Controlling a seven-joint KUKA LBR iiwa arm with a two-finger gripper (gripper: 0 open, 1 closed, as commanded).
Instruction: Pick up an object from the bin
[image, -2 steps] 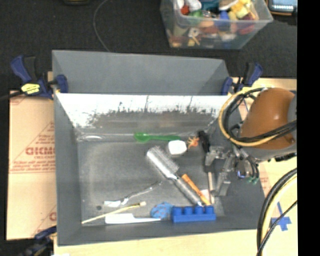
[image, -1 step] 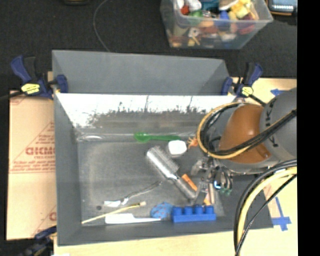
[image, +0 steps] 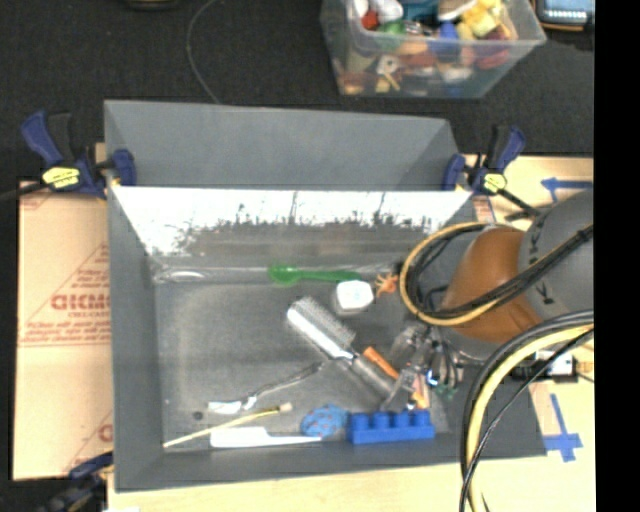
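I see my gripper (image: 415, 378) just beside one silver brush (image: 325, 332) and one blue brick (image: 392, 428); whether it is gripping, I cannot tell.

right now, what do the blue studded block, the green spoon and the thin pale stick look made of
The blue studded block looks like hard plastic: even colour, moulded studs. The green spoon is probably plastic, bright uniform green. The thin pale stick seems wood, matt tan, though plastic is possible.
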